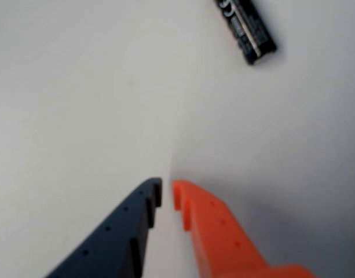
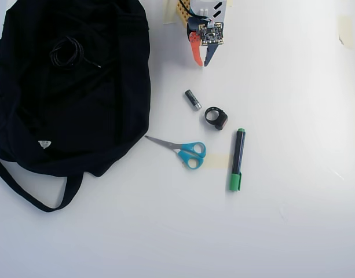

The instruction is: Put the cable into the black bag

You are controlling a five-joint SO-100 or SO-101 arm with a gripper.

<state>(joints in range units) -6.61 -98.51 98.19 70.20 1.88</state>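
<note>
Empty and almost shut, the tool (image 2: 201, 61) hangs near the top edge of the overhead view, its orange and dark blue fingers pointing down at bare white table (image 2: 293, 220) with only a thin slit between the tips. From the wrist view the tool (image 1: 166, 194) holds nothing, and a battery (image 1: 246, 30) lies ahead of it at the upper right.

The cable (image 2: 67, 52) is not on the table at all: its small black coil rests on top of the black bag (image 2: 73, 116), over at the left, with one thin end trailing out to the right. Whether it has dropped inside the opening or merely sits on the fabric, I cannot tell; black on black hides the edge.

If it only lies on top, a nudge of the soft cloth could roll it off, and that loose end could snag a finger. The scissors (image 2: 186, 152), the ring gadget (image 2: 216, 117) and the green marker (image 2: 237, 159) lie close below the arm, easy to knock on a low sweep.
</note>
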